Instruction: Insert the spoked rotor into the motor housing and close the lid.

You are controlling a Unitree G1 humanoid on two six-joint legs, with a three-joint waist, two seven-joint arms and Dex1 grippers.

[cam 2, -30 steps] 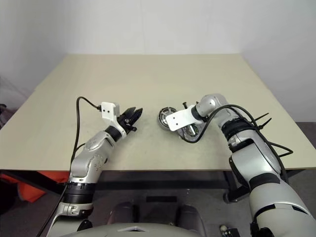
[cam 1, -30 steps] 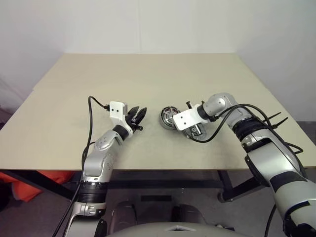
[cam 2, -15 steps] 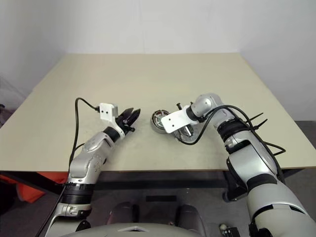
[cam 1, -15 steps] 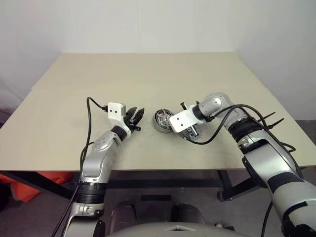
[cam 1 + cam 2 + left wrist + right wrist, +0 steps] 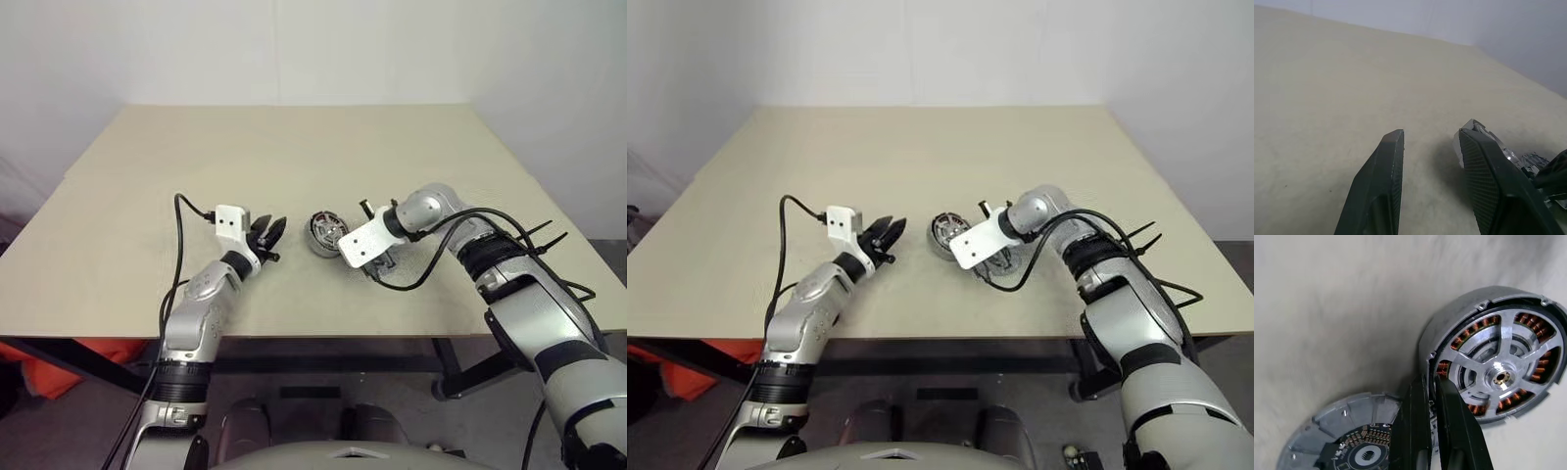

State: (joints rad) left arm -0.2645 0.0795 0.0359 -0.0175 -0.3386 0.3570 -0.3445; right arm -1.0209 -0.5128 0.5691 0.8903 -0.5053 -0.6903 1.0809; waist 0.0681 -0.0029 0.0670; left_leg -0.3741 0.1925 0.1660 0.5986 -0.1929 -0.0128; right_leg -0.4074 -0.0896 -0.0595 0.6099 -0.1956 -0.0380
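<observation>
1. Leaning on the table [image 5: 294, 157] well back from its front edge, the motor housing [image 5: 323, 233] is tipped up, so its open face turns toward the robot rather than straight up.
2. The right wrist view shows a ring of copper-orange windings inside the housing's silver-grey wall.
3. The spoked rotor [image 5: 1498, 377] sits in that open face. It has silver spokes and a bright central hub, and the windings show through the gaps between the spokes.
4. The lid [image 5: 1327, 431] lies just beside the housing, on the side toward the right arm. It is a grey disc with a segmented rim and a dark circuit board at its middle, and it is not on the housing.
5. The right end effector [image 5: 1431, 381] points steeply down between the lid and the housing. Its two black fingers are pressed together with only a sliver between them.
6. Its fingertips are right at the housing's rim, on the side nearest the lid. Whether they pinch the wall or only touch it cannot be told.
7. From the head views, a white camera mount [image 5: 361, 242] on the right wrist covers those fingers.
8. The left end effector [image 5: 269, 232] hangs just above the table, well apart from the housing and pointing toward it.
9. Its fingers [image 5: 1378, 196] are spread, with nothing but bare table between them.
</observation>
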